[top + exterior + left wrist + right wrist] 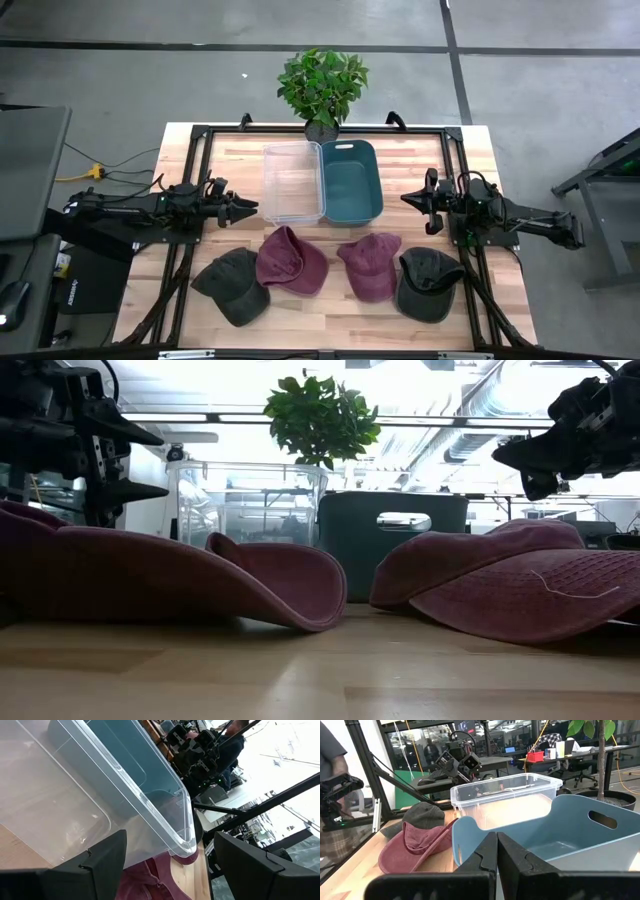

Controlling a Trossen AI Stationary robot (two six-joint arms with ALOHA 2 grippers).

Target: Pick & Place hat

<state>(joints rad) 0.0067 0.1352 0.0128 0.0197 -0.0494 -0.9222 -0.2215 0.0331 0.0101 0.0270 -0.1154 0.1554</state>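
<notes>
left tool [250, 209] spread open, empty | right tool [408, 198] clenched, empty | four floppy fabric hats [290, 260] lie on wooden tabletop [330, 305], near both tools, untouched

Left arm extends from its base toward the bench centre, roughly level, wrist in line with the forearm. Left gripper [243, 209] hangs in the air, holding nothing, its two fingers [105, 865] spread wide with a broad gap between them, tips pointing straight ahead toward the right arm.

Right arm reaches from the opposite side, facing the left arm, likewise raised. Right gripper [411, 199] carries nothing; its fingers [485, 855] are pressed together, only a thin seam between them. The two grippers point at each other, well apart.
</notes>
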